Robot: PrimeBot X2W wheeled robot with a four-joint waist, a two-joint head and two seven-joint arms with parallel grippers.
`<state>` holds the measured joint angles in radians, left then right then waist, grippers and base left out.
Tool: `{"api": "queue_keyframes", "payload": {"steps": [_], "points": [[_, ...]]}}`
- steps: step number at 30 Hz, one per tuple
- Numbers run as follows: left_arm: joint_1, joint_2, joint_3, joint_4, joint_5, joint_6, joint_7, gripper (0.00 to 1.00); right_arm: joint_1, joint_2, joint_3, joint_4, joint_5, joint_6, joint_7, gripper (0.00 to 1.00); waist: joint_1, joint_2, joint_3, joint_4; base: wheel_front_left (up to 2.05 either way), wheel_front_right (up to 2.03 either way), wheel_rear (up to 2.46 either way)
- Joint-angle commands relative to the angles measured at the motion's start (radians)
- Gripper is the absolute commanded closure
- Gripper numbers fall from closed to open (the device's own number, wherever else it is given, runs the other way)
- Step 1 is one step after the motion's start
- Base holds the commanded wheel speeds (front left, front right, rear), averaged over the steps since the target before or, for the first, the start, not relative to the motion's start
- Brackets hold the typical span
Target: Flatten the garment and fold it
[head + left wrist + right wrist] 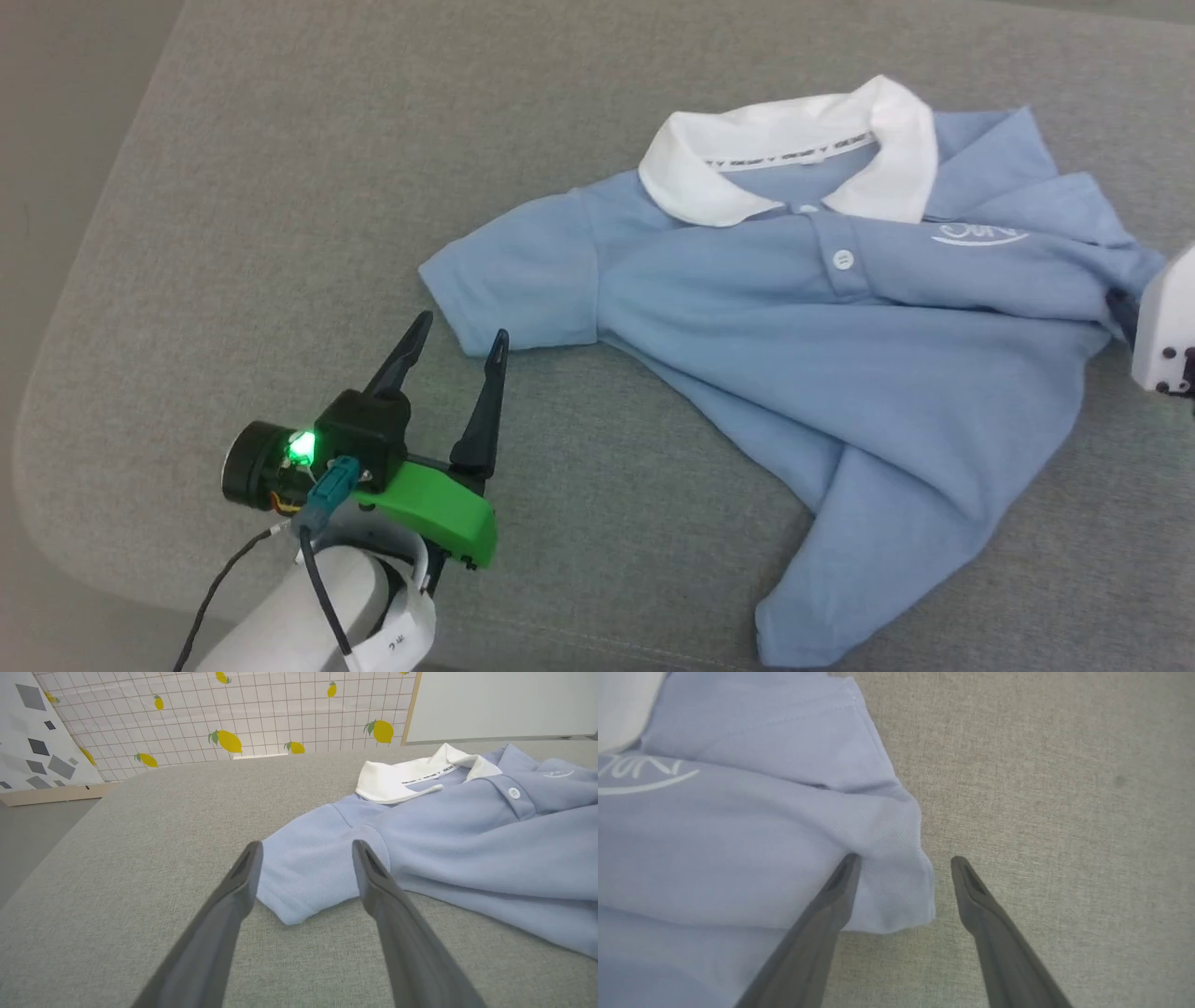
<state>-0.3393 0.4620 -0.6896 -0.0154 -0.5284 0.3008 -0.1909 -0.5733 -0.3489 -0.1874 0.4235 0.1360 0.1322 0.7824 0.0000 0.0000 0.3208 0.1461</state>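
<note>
The shirt [840, 355] lies rumpled, front up, on the grey surface [280, 233]. The left gripper [463, 331], fingers spread, points at one sleeve's hem. The right gripper [904, 860], fingers spread, frames a folded corner on the opposite side.

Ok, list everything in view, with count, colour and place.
shirt: one, light blue, lying rumpled on the surface, right of centre in the head view
collar: one, white, at the shirt's far end
button: one clearly seen, white, below the collar
logo: one, white, on the chest
surface: one, grey fabric, under the shirt
backdrop: one, white grid with yellow lemons, behind the surface
left claw: one, dark, open, by the shirt's left edge
right claw: one, dark, open, at the shirt's right edge
</note>
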Motion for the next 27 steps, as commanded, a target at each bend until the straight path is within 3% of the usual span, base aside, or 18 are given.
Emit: {"api": "queue_keyframes", "payload": {"steps": [1,5,6,7,15,21,27], "points": [[-0.015,-0.006,0.004,0.002,-0.001,0.002,-0.006,0.00,-0.013,0.000,0.010,0.021,0.005,-0.002,-0.006,0.00,0.0000,0.0000,0.022,0.019,0.00,0.00,0.00],[-0.013,-0.006,0.009,0.005,-0.008,0.004,-0.010,0.00,-0.012,0.004,0.038,0.067,0.030,-0.002,-0.013,0.00,0.0000,0.0000,0.030,0.017,0.00,0.00,0.00],[-0.012,-0.006,0.009,0.008,-0.010,0.004,-0.010,0.00,-0.010,0.006,0.047,0.075,0.037,-0.002,-0.015,0.94,0.0000,0.0000,0.029,0.013,0.00,0.00,0.00],[-0.010,-0.006,0.009,0.010,-0.012,0.004,-0.010,0.00,-0.008,0.006,0.055,0.079,0.042,-0.002,-0.019,1.00,0.0000,0.0000,0.027,0.009,0.00,0.00,0.00],[0.009,-0.015,-0.004,0.041,-0.030,-0.001,-0.003,0.00,0.068,-0.032,0.119,0.043,0.141,-0.002,0.006,1.00,0.0000,0.0000,-0.058,-0.035,0.00,0.00,0.00],[0.041,-0.026,-0.017,0.061,-0.048,0.000,0.000,0.00,0.241,-0.077,0.175,-0.135,0.299,-0.002,0.199,1.00,0.0000,0.0000,-0.140,-0.068,0.00,0.00,0.00],[0.062,-0.033,-0.027,0.069,-0.058,0.005,0.005,0.00,0.449,-0.045,0.142,-0.352,0.367,-0.002,0.376,1.00,0.0000,0.0000,-0.178,-0.084,0.00,0.00,0.00]]}}
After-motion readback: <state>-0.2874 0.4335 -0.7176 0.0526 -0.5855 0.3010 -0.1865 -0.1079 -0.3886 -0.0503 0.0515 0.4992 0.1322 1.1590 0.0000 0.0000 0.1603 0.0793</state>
